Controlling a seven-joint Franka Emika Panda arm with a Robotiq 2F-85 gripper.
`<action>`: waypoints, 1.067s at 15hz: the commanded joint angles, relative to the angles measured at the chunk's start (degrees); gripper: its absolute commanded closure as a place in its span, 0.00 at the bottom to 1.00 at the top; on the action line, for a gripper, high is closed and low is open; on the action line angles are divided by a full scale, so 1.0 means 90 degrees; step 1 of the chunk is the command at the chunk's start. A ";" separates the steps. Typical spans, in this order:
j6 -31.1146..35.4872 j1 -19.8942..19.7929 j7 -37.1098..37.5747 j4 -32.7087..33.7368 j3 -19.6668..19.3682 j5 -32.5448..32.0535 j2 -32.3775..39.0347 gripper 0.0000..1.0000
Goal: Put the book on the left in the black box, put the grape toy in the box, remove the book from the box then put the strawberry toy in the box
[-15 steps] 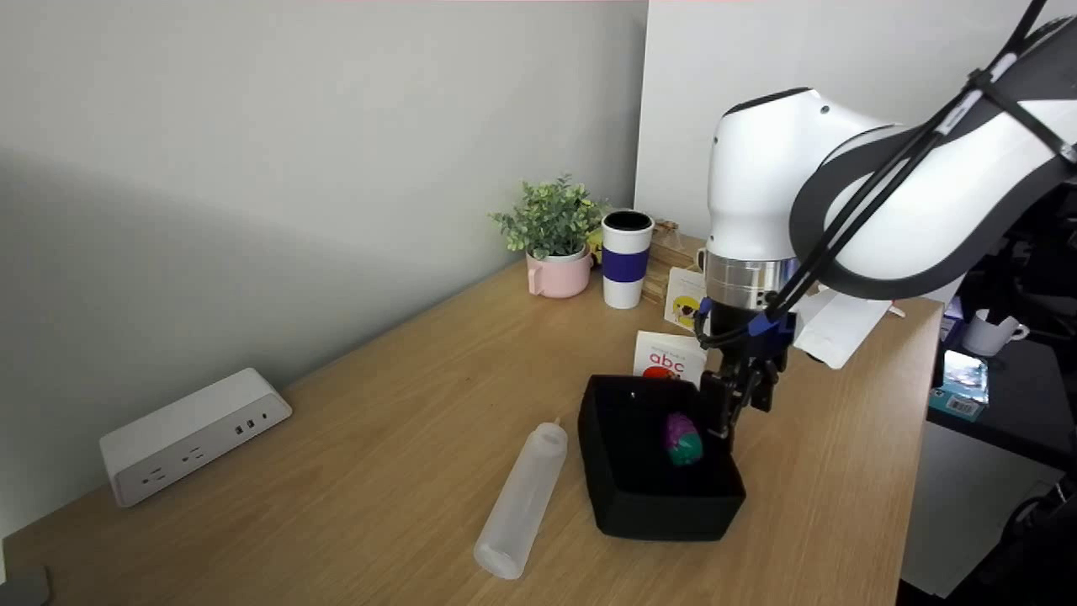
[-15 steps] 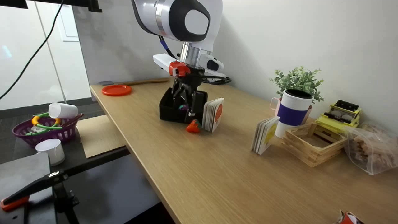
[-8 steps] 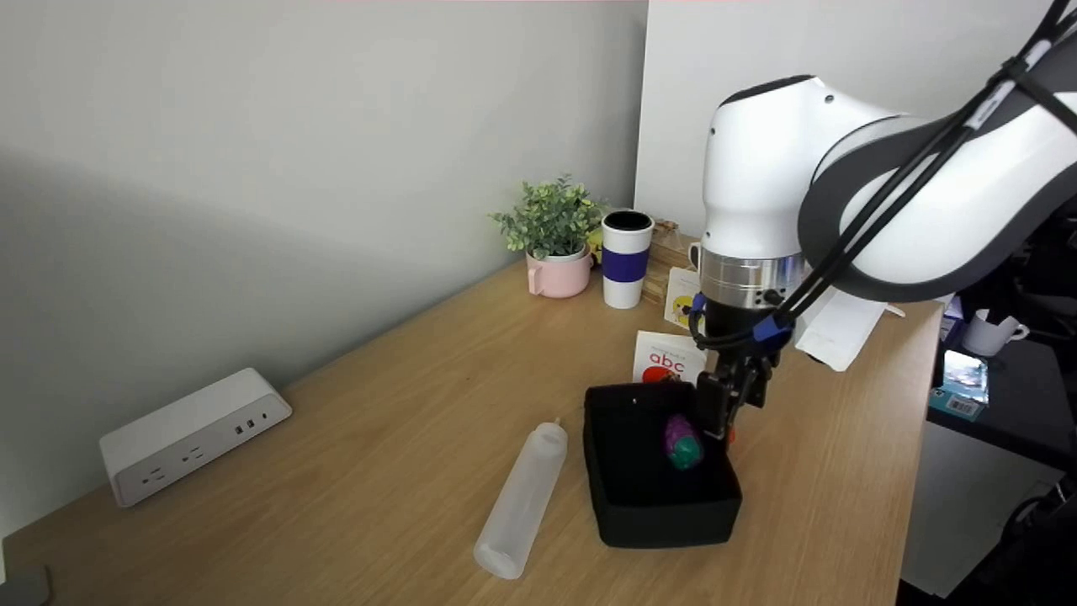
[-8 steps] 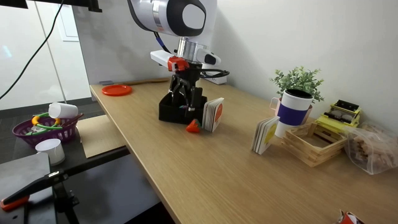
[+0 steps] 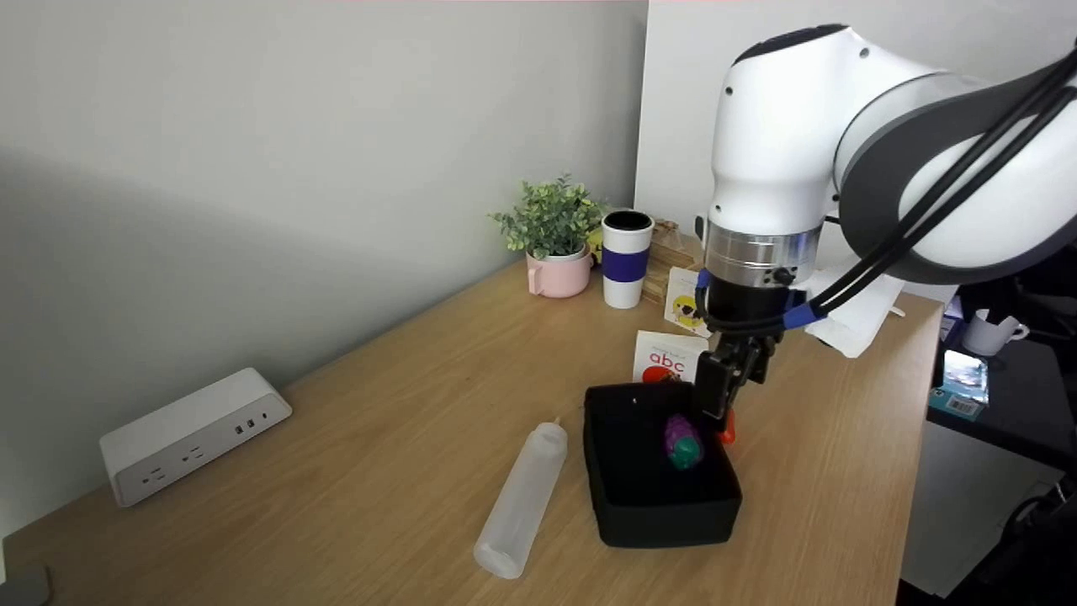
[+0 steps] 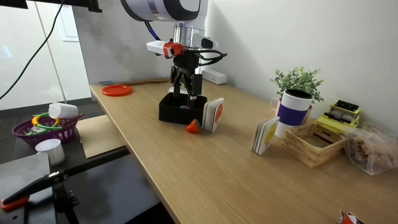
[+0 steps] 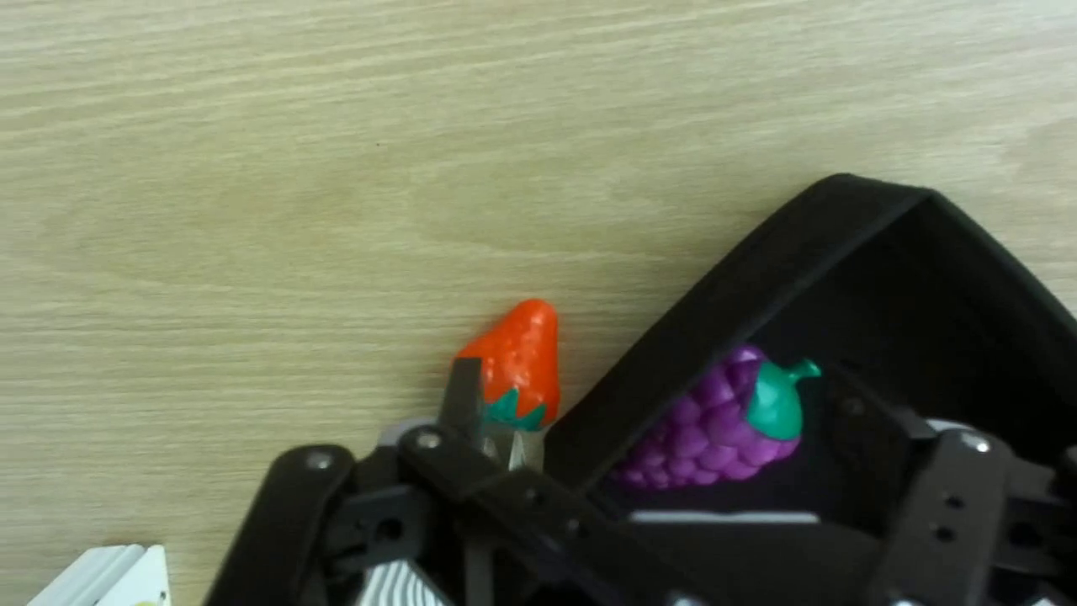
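Hovering higher than a second ago, the gripper (image 6: 184, 99) has its jaws spread wide; the black box (image 5: 666, 523) holds the purple grape toy (image 7: 715, 425).

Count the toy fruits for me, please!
2: the grapes inside the black box, and the strawberry on the table just outside it. The purple basket may hide more.
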 commanded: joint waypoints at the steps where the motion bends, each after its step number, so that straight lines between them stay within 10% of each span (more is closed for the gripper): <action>1: -0.0123 -0.0077 -0.0234 -0.0547 -0.0093 -0.0122 -0.0469 0.00; 9: -0.0491 -0.0542 -0.2830 -0.0937 0.0040 -0.0100 -0.0309 0.00; 16: 0.0310 -0.0573 -0.3220 -0.0682 0.0052 -0.0262 0.0055 0.00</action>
